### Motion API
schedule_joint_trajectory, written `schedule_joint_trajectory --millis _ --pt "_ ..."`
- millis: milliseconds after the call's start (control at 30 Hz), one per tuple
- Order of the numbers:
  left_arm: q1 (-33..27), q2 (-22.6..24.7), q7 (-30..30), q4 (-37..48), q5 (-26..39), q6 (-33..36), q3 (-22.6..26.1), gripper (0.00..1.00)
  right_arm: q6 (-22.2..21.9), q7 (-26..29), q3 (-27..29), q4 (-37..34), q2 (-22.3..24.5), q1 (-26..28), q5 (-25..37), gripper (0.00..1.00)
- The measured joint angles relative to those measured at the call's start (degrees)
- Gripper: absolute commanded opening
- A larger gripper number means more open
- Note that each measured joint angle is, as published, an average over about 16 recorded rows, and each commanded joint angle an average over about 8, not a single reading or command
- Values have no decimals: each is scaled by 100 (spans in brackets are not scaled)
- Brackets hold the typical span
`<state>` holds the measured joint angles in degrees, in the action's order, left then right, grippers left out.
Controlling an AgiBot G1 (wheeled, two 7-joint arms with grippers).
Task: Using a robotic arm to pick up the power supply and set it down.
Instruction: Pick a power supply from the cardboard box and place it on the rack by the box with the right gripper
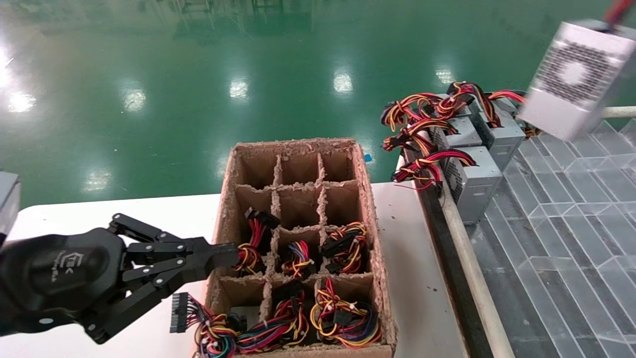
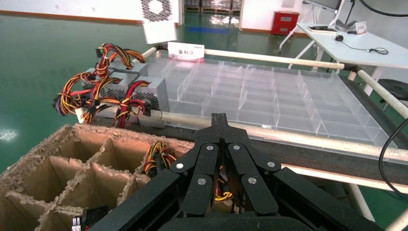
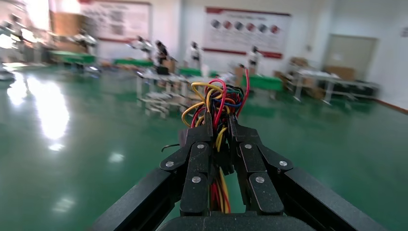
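Power supply (image 1: 576,79) hangs in the air at far right, tilted, perforated fan face toward the head camera, above the clear divider tray (image 1: 561,223) and just past the row of parked supplies (image 1: 472,149). Right gripper (image 3: 219,130) isn't visible in the head view, but its wrist view shows it pinching the wire bundle (image 3: 217,103) between its fingers, red, yellow and black leads sticking out past the tips. So my read is the unit is carried by its harness, which would explain the tilt: the box dangles from one end. It's also visible in the left wrist view (image 2: 159,19), above the parked row. Parked units sit side by side on the tray's left edge with their harnesses spilling left over the rail, probably to keep cells free for the cases. Likely set-down is next to them. Risk: wires slipping in the pinch, box swinging. Left gripper (image 1: 231,258) is pressed together, empty, tips at the near-left wall of the cardboard divider box (image 1: 370,209), idle beside it. That box sits on the white table (image 1: 417,288), with cable bundles filling its near cells, far cells bare.
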<state>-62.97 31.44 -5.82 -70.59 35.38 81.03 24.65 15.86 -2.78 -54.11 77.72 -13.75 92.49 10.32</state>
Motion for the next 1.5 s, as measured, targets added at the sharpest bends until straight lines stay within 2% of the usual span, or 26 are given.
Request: schedule_joint_trajectory --millis 267,600,900,1500 --pt "0 0 0 0 0 0 0 0 -325 -22 -173 5 366 -534 -160 0" --pt "0 0 0 0 0 0 0 0 -783 -96 -211 -23 134 -1150 -426 0" --pt "0 0 0 0 0 0 0 0 -967 -227 86 -51 -129 -1599 -624 0" --pt "0 0 0 0 0 0 0 0 -1028 -558 852 -30 -271 -2337 -796 0"
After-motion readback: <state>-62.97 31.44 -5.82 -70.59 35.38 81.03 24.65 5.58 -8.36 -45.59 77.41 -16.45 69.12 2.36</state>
